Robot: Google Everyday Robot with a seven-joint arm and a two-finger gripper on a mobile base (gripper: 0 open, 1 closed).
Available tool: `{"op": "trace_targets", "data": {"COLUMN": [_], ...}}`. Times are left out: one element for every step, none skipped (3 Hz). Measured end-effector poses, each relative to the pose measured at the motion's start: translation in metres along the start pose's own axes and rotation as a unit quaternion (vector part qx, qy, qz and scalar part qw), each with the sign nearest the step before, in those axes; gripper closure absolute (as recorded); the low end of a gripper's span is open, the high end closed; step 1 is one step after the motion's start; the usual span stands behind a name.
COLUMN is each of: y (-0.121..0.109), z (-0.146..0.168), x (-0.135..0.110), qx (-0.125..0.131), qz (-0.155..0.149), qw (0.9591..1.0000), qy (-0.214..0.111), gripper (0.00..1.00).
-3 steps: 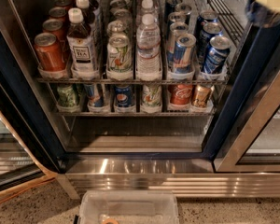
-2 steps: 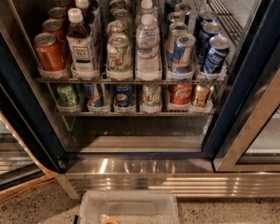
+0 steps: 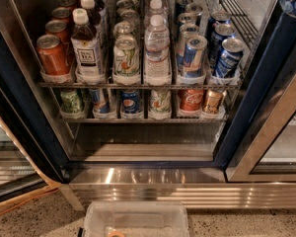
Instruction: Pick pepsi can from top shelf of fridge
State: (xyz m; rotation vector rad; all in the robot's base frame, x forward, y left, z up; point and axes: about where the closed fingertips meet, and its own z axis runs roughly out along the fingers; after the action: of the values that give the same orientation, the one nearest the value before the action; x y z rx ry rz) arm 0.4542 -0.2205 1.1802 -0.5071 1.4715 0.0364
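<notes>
The fridge point(image 3: 239, 127) stands open in front of me, with a dark navy frame. Its top shelf point(image 3: 138, 85) is a wire rack with clear lane fronts. Dark blue pepsi cans stand in its rightmost lane, one behind another; the front pepsi can point(image 3: 228, 58) is upright at the rack's front edge. A slimmer silver-and-blue can point(image 3: 193, 57) stands in the lane to its left. Another pepsi can point(image 3: 131, 102) sits on the rack below. My gripper is not in view.
The top shelf also holds red cans point(image 3: 53, 56), tea bottles point(image 3: 86, 48), green-and-white cans point(image 3: 126, 57) and water bottles point(image 3: 157, 48). The open glass door point(image 3: 278, 132) stands at the left. A steel base strip point(image 3: 153, 181) and a clear plastic bin point(image 3: 136, 218) lie below.
A blurred tan shape at the upper right corner one second ago has left the view. The cans and bottles have not moved.
</notes>
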Motion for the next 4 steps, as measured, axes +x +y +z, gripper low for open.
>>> {"op": "trace_targets", "data": {"y": [0.000,0.025,0.046,0.046], "z": [-0.018,-0.030,-0.034,-0.034], "x": [-0.008,-0.007,0.000,0.000], "qx": [-0.050,-0.126,-0.166,-0.166], "qz": [0.066,0.127,0.127,0.127], "qw": [0.9965,0.9838,0.9774,0.9773], "qy": [0.002,0.015,0.033,0.033], "gripper": [1.00,1.00,1.00,1.00]}}
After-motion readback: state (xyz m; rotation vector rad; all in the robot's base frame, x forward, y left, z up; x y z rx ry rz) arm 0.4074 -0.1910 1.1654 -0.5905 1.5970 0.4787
